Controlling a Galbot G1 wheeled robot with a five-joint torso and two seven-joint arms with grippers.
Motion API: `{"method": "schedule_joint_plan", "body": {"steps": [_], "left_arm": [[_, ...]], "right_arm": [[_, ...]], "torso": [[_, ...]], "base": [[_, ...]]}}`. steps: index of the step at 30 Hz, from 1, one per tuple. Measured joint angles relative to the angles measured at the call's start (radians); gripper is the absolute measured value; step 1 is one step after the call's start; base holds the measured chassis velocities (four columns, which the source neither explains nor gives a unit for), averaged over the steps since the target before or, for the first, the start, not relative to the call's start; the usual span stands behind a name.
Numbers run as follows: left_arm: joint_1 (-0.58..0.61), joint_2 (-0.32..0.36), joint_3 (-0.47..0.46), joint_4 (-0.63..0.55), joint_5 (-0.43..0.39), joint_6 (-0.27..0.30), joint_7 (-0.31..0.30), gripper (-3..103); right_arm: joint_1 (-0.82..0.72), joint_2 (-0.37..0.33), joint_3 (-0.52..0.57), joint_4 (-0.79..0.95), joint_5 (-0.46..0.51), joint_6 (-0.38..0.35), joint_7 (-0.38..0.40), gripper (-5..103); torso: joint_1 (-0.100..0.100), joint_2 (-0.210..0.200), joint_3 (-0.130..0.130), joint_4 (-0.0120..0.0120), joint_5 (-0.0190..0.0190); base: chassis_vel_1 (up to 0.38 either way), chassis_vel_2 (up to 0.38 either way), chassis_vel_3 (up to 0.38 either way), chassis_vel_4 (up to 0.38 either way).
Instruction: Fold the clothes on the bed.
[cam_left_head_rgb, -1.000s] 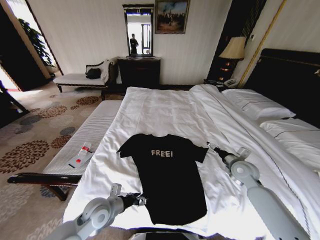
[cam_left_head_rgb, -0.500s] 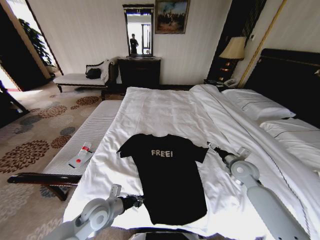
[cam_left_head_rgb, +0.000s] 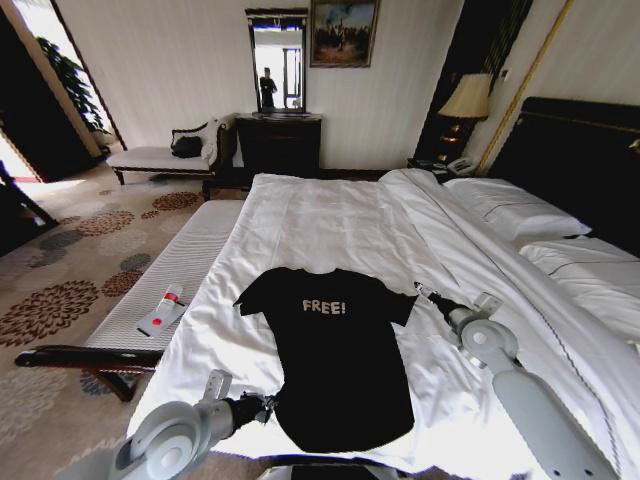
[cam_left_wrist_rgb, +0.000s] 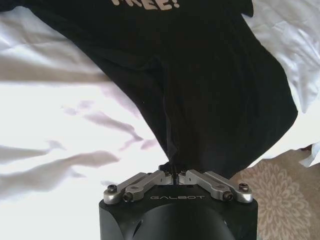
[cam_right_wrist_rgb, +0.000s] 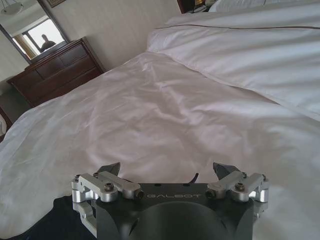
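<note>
At six o'clock on the bed (cam_left_head_rgb: 330, 220), my left tool (cam_left_wrist_rgb: 173, 176) is clamped on the T-shirt (cam_left_head_rgb: 335, 350) hem; I judge a slow, low pull keeps it flat. My right tool (cam_right_wrist_rgb: 167, 172), spread apart, waits at three o'clock beside the sleeve.

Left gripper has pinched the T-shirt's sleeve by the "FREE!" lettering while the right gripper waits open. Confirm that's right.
Not the sleeve. In the left wrist view the left gripper is shut on the black T-shirt at its lower side edge near the hem, far from the lettering. The right gripper is open, as you said.
</note>
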Motion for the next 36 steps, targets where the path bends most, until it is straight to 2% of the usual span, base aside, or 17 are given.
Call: {"method": "schedule_joint_plan", "body": {"steps": [3, 9, 15, 33, 36], "left_arm": [[0.030, 0.034, -0.008, -0.011, -0.033, 0.023, -0.051, 1], [0.045, 0.045, 0.000, 0.020, -0.058, 0.051, -0.105, 1], [0.099, 0.084, 0.005, 0.018, -0.072, 0.052, -0.164, 1], [0.164, 0.078, 0.025, 0.029, -0.052, 0.052, -0.191, 1], [0.159, 0.073, 0.024, 0.026, -0.050, 0.052, -0.199, -2]], "right_arm": [[0.002, 0.009, 0.000, -0.001, -0.007, 0.000, -0.002, 100], [-0.011, 0.015, 0.002, -0.001, -0.017, 0.000, -0.006, 100], [-0.013, 0.014, 0.008, 0.000, -0.017, 0.000, -0.007, 100], [-0.011, 0.019, 0.002, -0.002, -0.023, 0.001, -0.007, 100], [-0.011, 0.019, 0.001, -0.004, -0.024, 0.001, -0.007, 100]], "torso": [[0.000, 0.000, 0.000, 0.0001, -0.0001], [0.000, 0.000, 0.000, -0.0001, -0.0003], [0.000, 0.000, 0.000, 0.0001, -0.0001], [0.000, 0.000, 0.000, 0.0000, -0.0002], [0.000, 0.000, 0.000, 0.0001, -0.0001]], "base": [[0.000, 0.000, 0.000, 0.000], [0.000, 0.000, 0.000, 0.000], [0.000, 0.000, 0.000, 0.000], [0.000, 0.000, 0.000, 0.000], [0.000, 0.000, 0.000, 0.000]]}}
